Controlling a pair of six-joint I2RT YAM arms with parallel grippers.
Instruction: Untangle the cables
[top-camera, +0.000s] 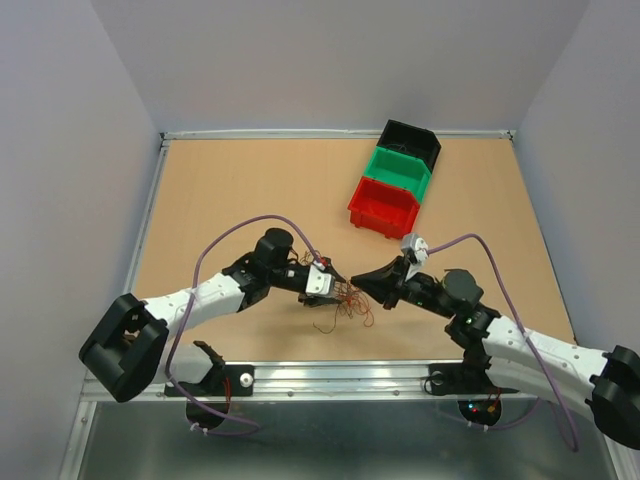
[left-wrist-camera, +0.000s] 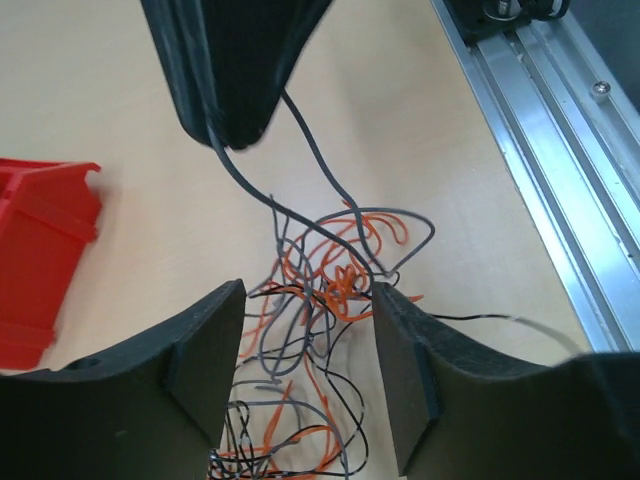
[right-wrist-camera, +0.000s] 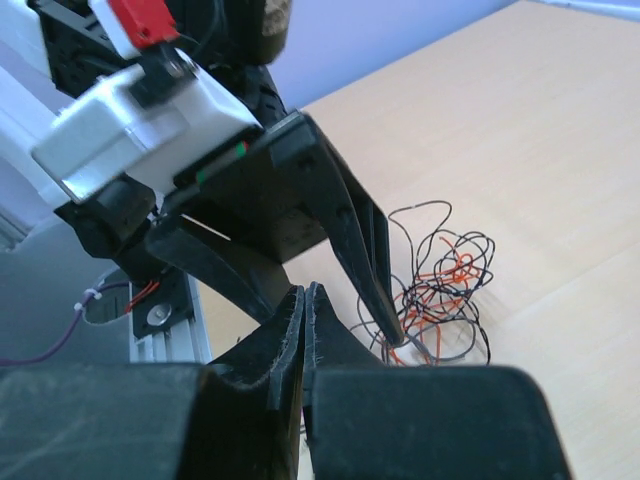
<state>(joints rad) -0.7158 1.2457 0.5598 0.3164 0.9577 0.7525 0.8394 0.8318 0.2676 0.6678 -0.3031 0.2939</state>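
The cables (top-camera: 350, 304) hang as one loose tangle of thin orange, grey and black wires above the wooden table between the two arms. My left gripper (left-wrist-camera: 308, 296) is open and reaches sideways around the tangle (left-wrist-camera: 320, 300), with wires lying between its jaws but not pinched. In the top view it (top-camera: 338, 290) sits just left of the tangle. My right gripper (right-wrist-camera: 304, 292) is shut, and in the left wrist view (left-wrist-camera: 228, 135) grey cable strands (left-wrist-camera: 300, 130) run from its tip down into the tangle. In the right wrist view the tangle (right-wrist-camera: 440, 290) hangs just beyond the left gripper's fingers (right-wrist-camera: 350, 230).
A red bin (top-camera: 382, 207), a green bin (top-camera: 398, 173) and a black bin (top-camera: 410, 143) stand in a row at the back right. The red bin also shows in the left wrist view (left-wrist-camera: 40, 250). An aluminium rail (left-wrist-camera: 540, 150) runs along the table's near edge.
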